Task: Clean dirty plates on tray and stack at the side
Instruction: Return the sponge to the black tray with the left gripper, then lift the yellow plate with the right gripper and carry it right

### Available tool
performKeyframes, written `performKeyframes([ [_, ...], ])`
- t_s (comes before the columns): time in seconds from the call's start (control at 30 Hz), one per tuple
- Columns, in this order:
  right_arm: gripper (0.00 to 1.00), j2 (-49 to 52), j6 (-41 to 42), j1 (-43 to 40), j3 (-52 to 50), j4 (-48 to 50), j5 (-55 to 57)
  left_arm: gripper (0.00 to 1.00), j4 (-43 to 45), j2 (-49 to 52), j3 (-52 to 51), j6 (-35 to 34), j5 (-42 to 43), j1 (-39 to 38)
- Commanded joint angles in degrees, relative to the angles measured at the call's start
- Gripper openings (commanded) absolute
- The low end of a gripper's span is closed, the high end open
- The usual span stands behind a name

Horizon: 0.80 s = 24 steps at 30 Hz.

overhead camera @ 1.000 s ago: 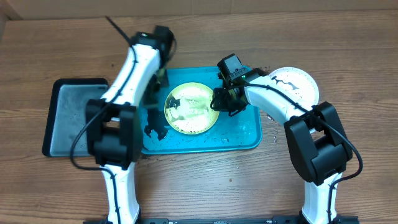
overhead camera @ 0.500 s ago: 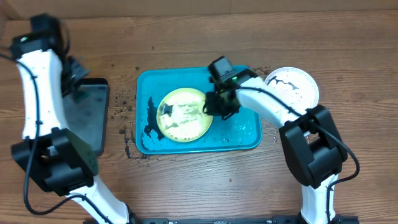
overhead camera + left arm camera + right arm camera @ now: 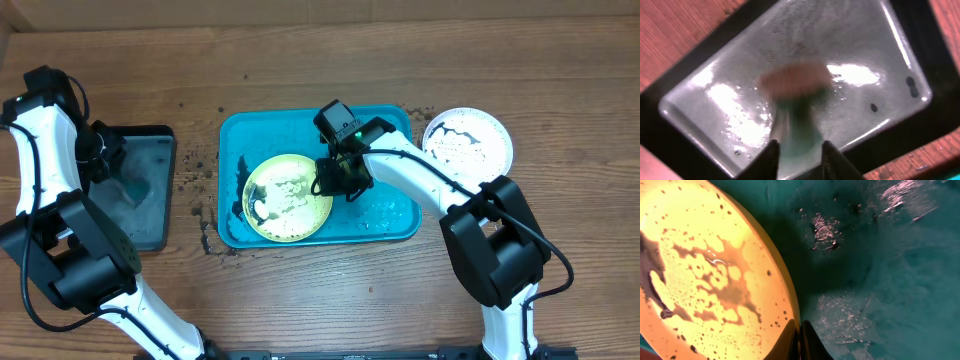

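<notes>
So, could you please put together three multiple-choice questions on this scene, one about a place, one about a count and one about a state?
1. Where is the white plate?
A) on the turquoise tray
B) on the table, right of that tray
C) stacked on the yellow-green plate

2. How many plates lie on the turquoise tray?
A) one
B) two
C) three

3. What is the right pincer doing?
A) hanging wide open over the table
B) shut on the white plate
C) shut on the rim of the yellow-green plate

Answers:
1 B, the white plate sits on bare wood beside the tray.
2 A, only the yellow-green plate lies on it.
3 C, the right wrist view shows its fingers pinched together at that plate's edge.
</notes>
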Motion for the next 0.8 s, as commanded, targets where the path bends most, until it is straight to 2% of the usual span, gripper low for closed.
performKeyframes([
  [0.0,0.04,-4.9,0.0,-0.2,4.6,-2.2,3.8,0.89,0.4,0.1,-0.7,-0.2,2.0,-0.1],
  [0.13,0.04,-6.7,0.0,-0.2,8.0,-6.6,8.4,1.0,0.8,0.1,-0.7,-0.2,2.2,-0.1],
  [0.23,0.04,-7.6,0.0,-0.2,11.0,-9.3,12.3,1.0,1.0,0.1,-0.7,-0.2,4.6,-0.1],
  [0.53,0.04,-8.3,0.0,2.6,26.1,-25.6,40.0,1.0,0.9,0.1,-0.7,-0.2,7.5,-0.1],
  [0.7,0.04,-8.3,-0.8,7.2,29.3,-28.6,57.9,1.0,1.0,0.1,-0.7,-0.2,7.5,-0.1],
  [0.77,0.04,-8.3,-4.9,9.3,29.8,-29.4,62.0,1.0,1.0,0.1,-0.7,-0.2,7.5,-0.1],
])
